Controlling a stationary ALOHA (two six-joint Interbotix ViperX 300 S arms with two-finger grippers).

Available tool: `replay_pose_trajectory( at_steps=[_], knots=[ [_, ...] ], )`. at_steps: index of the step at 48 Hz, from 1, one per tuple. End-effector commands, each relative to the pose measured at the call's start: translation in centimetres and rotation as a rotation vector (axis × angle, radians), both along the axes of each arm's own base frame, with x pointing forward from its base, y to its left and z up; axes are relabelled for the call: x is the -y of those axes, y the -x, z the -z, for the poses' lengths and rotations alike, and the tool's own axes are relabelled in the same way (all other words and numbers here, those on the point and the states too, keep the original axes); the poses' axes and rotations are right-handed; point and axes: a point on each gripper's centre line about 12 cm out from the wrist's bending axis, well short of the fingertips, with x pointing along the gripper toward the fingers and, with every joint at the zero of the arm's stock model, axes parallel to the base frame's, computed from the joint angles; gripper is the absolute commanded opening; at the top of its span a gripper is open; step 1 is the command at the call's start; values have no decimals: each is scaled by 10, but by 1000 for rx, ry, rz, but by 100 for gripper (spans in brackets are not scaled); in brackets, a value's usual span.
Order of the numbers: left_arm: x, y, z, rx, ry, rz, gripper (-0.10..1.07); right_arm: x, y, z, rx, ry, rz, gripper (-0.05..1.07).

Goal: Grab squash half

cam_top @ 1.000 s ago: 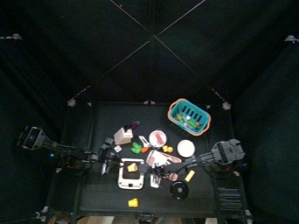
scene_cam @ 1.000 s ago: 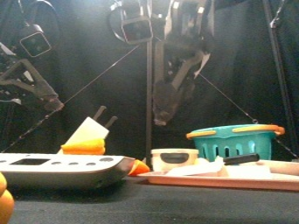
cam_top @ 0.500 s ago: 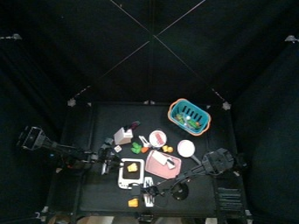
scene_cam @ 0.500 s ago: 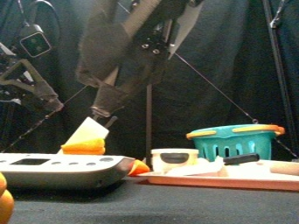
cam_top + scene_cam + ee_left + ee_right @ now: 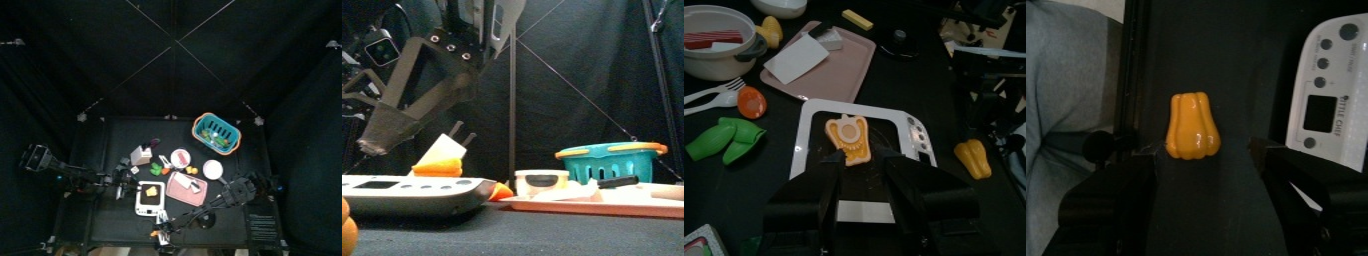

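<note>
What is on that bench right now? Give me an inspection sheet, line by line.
Surface: black table, crowded toward the front.
Job's things: squash half lies flat on bare table beside the white toy cooktop, untouched.
Clutter: teal basket, pink board, white bowl, second squash piece on the cooktop.
Grippers: right pincer open, jaws either side of the squash half; left pincer open, over the cooktop.
Cables: a black one loops at a gripper's camera.
Surroundings: black curtains; grey fabric past the table edge, unidentifiable.
</note>
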Motion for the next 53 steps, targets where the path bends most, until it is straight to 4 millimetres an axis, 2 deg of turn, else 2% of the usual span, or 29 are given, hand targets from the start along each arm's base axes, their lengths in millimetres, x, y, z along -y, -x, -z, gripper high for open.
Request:
replay_pose_trajectory(
  at_steps=[1,42,53],
  knots=[
    [1,-3,-4,14,2,1,72,-2,-9,-24,44,-16,7,97],
    [1,-2,-2,4,3,2,72,-4,-17,21,-27,4,21,97],
    [1,-2,-2,6,3,3,73,-3,-15,20,-38,14,18,89]
  ],
)
